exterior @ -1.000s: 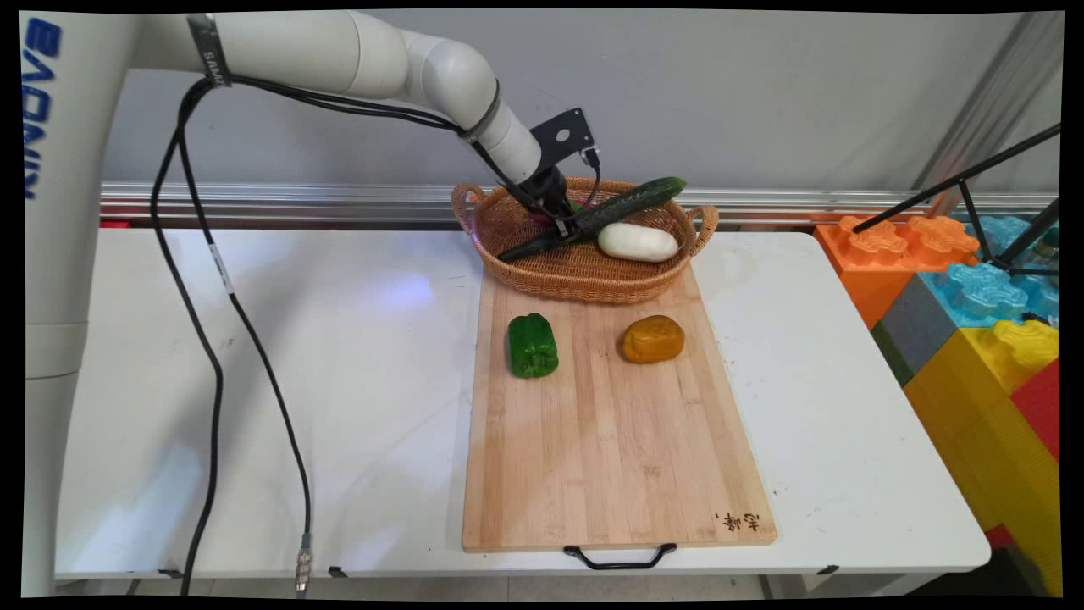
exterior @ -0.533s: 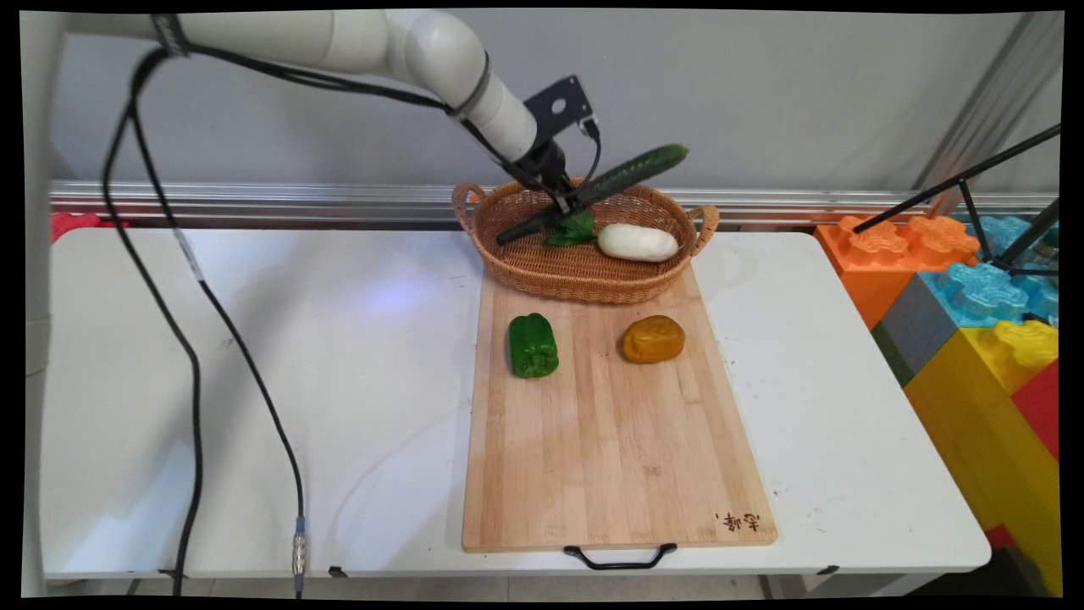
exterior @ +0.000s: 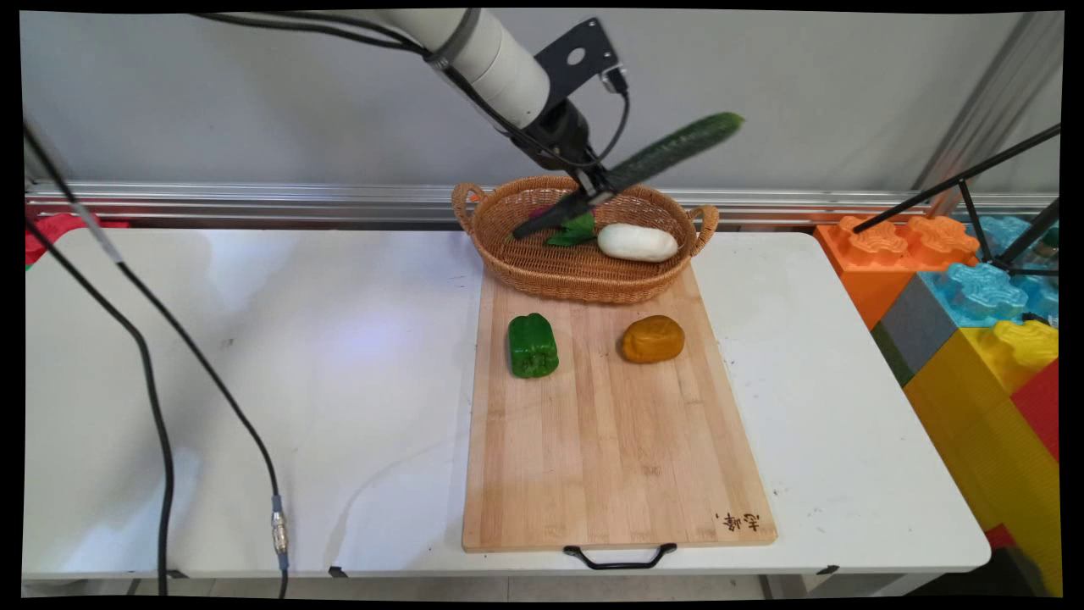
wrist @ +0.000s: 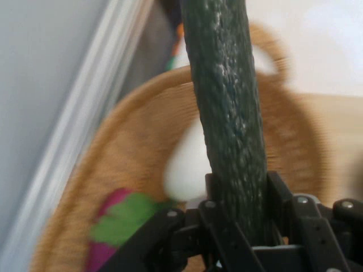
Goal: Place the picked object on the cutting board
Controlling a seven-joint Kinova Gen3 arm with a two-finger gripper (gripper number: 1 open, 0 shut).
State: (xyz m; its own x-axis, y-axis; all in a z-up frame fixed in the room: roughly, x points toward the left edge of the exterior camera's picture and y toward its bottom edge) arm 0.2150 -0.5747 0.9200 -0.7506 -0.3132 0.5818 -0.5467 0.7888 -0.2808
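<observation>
The white table (exterior: 254,381) stretched across the scene, with a stack of large toy building blocks (exterior: 974,322) off its right end. A long bamboo cutting board (exterior: 610,440) lay lengthwise on the table's right half, its black handle at the near edge. At the board's far end sat an oval wicker basket (exterior: 584,275) with two loop handles.

Above the basket's far rim, the gripper (exterior: 593,188) hung in the air with its jaws clamped on a dark green cucumber (exterior: 669,151), grasped somewhat below its middle. The cucumber was tilted, its upper end pointing up and to the right, its lower end over the basket's interior; it was clear of the wicker and touched nothing but the fingers. The hand view showed the cucumber (wrist: 227,113) running up from between the black fingers, with the basket below.

Inside the basket lay a white eggplant-shaped vegetable (exterior: 638,242) on the right and a leafy green piece (exterior: 572,230) just left of it, with something magenta beside it. On the board, near the basket, rested a green bell pepper (exterior: 533,345) and, well apart to its right, an orange-brown pepper (exterior: 653,339).
</observation>
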